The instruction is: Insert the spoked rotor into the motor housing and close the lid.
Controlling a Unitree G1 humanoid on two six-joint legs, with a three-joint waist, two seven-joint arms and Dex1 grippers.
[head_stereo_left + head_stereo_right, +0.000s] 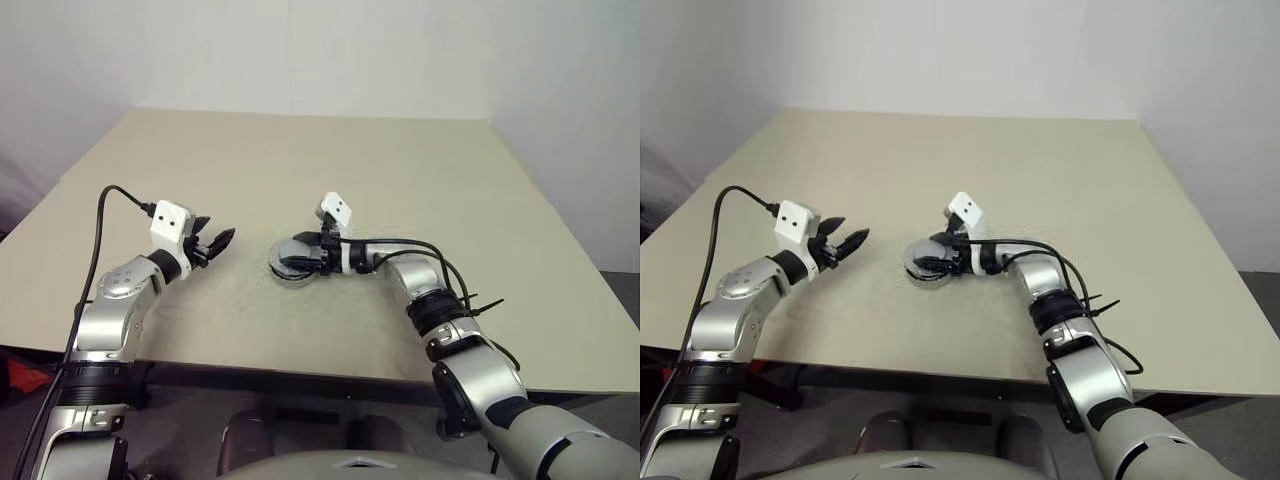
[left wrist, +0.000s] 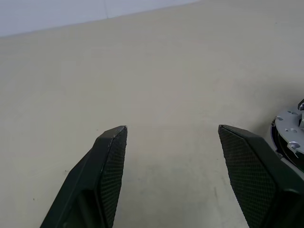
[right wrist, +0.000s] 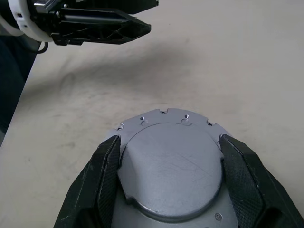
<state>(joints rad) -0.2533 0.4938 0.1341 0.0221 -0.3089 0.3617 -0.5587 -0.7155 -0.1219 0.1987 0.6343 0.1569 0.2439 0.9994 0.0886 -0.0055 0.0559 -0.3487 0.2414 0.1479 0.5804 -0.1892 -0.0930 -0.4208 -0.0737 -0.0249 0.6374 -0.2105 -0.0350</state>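
Lid [image 3: 173, 173]: seated on motor housing [image 1: 292, 272], mid-surface [image 1: 400, 170].
Right claw [image 3: 169, 142]: fingers straddle lid, contact unclear.
Left claw [image 2: 173, 137]: open, empty, nearby.
Risk: uneven press could leave lid cocked.

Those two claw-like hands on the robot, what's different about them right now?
The right gripper sits over a round silver disc, one finger at each side of it; the left gripper stands open with only bare table between its fingers. The right gripper is at mid-table, pointing toward the left one; the left one waits off to the side. Both have two black fingers.
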